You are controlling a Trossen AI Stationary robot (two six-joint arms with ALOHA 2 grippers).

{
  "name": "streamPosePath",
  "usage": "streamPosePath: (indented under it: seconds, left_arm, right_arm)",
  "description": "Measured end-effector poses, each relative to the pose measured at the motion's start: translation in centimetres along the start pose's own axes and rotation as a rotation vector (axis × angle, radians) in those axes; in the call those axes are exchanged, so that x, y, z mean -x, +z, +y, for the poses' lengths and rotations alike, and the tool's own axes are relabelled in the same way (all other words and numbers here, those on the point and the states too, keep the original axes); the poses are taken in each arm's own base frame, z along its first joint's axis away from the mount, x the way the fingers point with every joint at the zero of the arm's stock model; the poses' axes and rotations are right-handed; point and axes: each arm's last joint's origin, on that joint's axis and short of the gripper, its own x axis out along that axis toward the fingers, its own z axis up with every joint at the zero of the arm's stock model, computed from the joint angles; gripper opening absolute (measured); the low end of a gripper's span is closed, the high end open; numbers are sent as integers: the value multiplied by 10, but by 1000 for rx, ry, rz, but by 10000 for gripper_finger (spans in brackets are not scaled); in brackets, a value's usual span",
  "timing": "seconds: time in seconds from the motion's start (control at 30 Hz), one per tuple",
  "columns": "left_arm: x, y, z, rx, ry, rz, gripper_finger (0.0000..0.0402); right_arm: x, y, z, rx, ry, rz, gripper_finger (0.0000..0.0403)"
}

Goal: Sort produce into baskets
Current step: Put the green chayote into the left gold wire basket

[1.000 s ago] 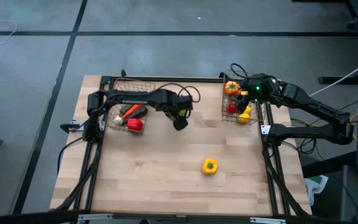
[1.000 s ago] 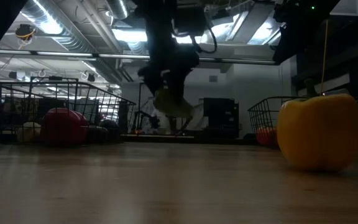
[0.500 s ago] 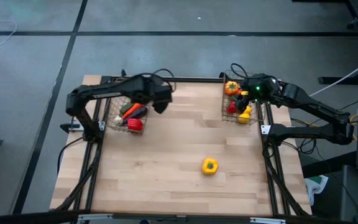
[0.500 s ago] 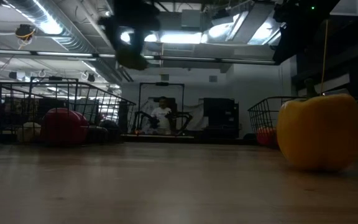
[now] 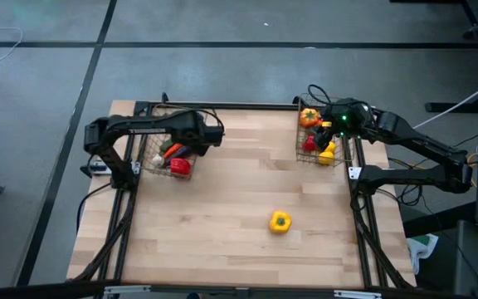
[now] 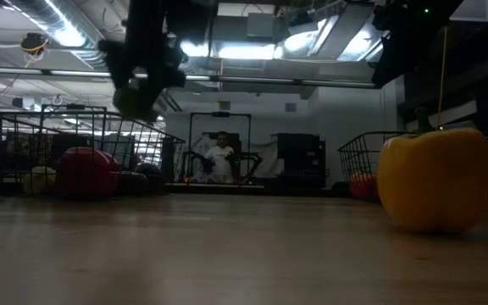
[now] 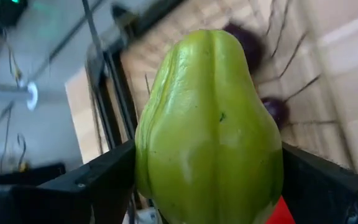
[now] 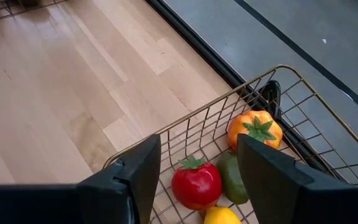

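Note:
My left gripper (image 5: 212, 138) is shut on a green pear-shaped produce piece (image 7: 210, 124), in the air over the near right edge of the left wire basket (image 5: 152, 141). It also shows in the low view (image 6: 141, 80) with the green piece (image 6: 134, 102) below it. That basket holds red, orange and purple pieces (image 5: 177, 158). My right gripper (image 8: 197, 171) is open and empty above the right basket (image 5: 302, 126), which holds an orange pepper (image 8: 257, 129), a red tomato (image 8: 196, 183) and other pieces. A yellow pepper (image 5: 280, 222) rests on the table. My left gripper pinches the green piece between its two fingers, one on each side of its wide half (image 7: 149, 163). The narrow end points away from the wrist. The piece is lifted clear and sits below the gripper, above the basket's rim.
The yellow pepper (image 6: 437, 178) stands alone on the near middle of the wooden table (image 5: 222, 216). The two baskets stand at the far left and far right. A black frame (image 5: 127, 216) runs along the table's sides. A person shows in the room behind (image 6: 220, 152).
My left gripper has carried the green piece from the table's middle toward the left and far edges, to the left basket, rising on the way and then coming down a little. It has stayed shut on the piece. My right gripper has kept still.

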Motion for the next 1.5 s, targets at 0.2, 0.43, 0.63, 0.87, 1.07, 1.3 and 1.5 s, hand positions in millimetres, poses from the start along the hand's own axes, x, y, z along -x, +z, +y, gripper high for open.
streamPosePath:
  seconds: [0.2, 0.43, 0.63, 0.87, 1.07, 1.3, 1.5]
  left_arm:
    - [-25, -10, -7, 29, -6, 99, 334]
    - [-45, -19, -20, 15, -60, 116, 334]
    - [-49, -21, -22, 19, -60, 117, 334]
    - [-49, -19, -25, -1, -93, 92, 334]
    - [-51, -16, -25, -13, -121, 110, 334]
    - [-57, -11, -20, -21, -157, 175, 334]
    - [-60, -8, -17, -14, -182, 216, 334]
  right_arm:
    - [0, 0, 0, 0, 0, 0, 209]
    - [0, 0, 0, 0, 0, 0, 209]
    - [0, 0, 0, 0, 1, 0, 209]
    - [0, 0, 0, 0, 1, 0, 209]
    - [0, 0, 0, 0, 1, 0, 209]
    - [0, 0, 0, 0, 1, 0, 209]
    - [0, 0, 0, 0, 1, 0, 209]
